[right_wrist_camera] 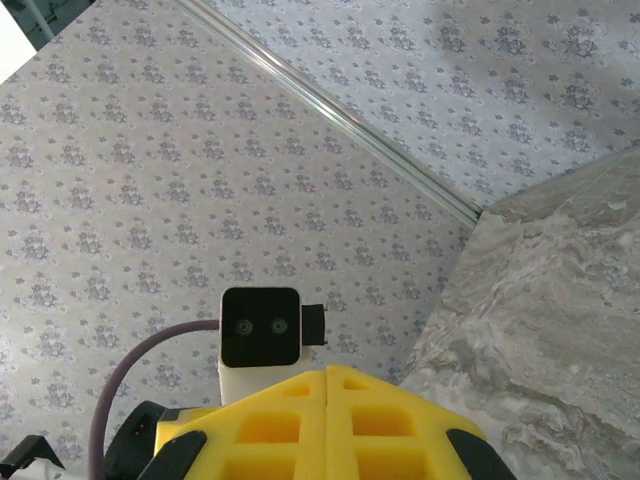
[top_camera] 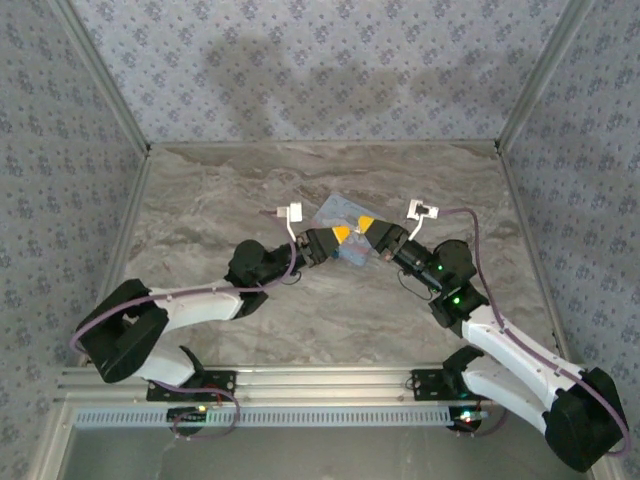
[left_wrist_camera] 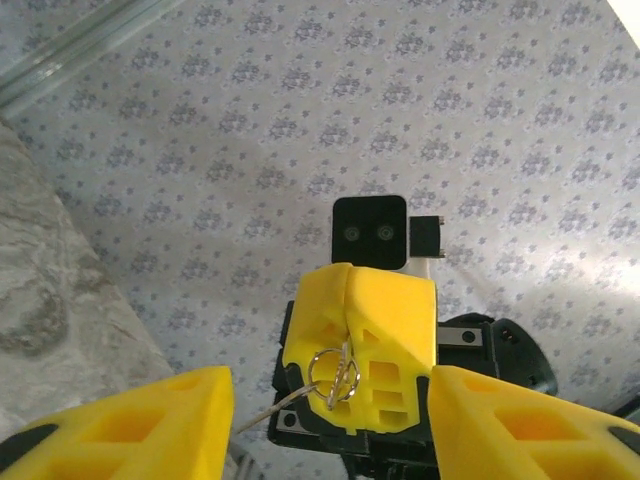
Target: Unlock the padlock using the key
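no text, label, brand, number or sign can be read on any surface; the printed pattern on the pale blue tin [top_camera: 340, 207], seen from the top view, is too small to make out

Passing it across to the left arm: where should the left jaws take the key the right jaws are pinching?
Grip the wire ring of the key, the part standing free of the shut jaws of the right gripper, at their seam. Bring the left gripper straight on, open jaws either side, closing across the ring's flat; it is thin and may slip.
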You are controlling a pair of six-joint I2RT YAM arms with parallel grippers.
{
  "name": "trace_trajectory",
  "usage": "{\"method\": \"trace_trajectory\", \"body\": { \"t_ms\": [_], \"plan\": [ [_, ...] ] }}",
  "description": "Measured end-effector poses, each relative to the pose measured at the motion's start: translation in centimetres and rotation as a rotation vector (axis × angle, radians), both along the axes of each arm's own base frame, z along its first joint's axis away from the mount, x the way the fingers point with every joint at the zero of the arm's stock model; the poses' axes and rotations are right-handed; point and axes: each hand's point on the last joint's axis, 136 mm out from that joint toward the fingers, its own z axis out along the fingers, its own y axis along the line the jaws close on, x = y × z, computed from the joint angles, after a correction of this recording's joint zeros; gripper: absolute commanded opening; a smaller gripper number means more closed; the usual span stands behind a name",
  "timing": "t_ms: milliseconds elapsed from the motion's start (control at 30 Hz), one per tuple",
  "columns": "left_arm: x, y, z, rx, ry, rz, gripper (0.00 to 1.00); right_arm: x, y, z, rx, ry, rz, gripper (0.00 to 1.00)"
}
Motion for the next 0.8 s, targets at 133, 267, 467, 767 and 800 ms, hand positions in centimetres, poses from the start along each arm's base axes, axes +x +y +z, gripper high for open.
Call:
{"method": "trace_trajectory", "body": {
  "t_ms": [133, 267, 467, 767, 800],
  "plan": [
    [0.0, -0.3, -0.1, -0.007, 0.011, -0.016, 0.39, -0.1, 0.1, 0.3, 0.01, -0.007, 0.004, 0.0],
    [0.1, -0.5, 0.4, -0.021, 0.005, -0.022, 0.33, -0.2, 0.1, 0.2, 0.011, -0.004, 0.007, 0.0],
    [0.0, -0.5, 0.9, -0.036, 0.006, -0.034, 0.14, -0.2, 0.0, -0.4, 0.013, 0.007, 0.005, 0.0],
    [-0.3, -0.7, 0.9, -0.034, 0.003, -0.045, 0.0, -0.4, -0.2, 0.0, 0.023, -0.007, -0.001, 0.0],
    [-0.3, -0.8, 0.9, -0.03, 0.004, -0.044, 0.0, -0.4, -0.2, 0.0, 0.022, -0.006, -0.002, 0.02]
  ]
}}
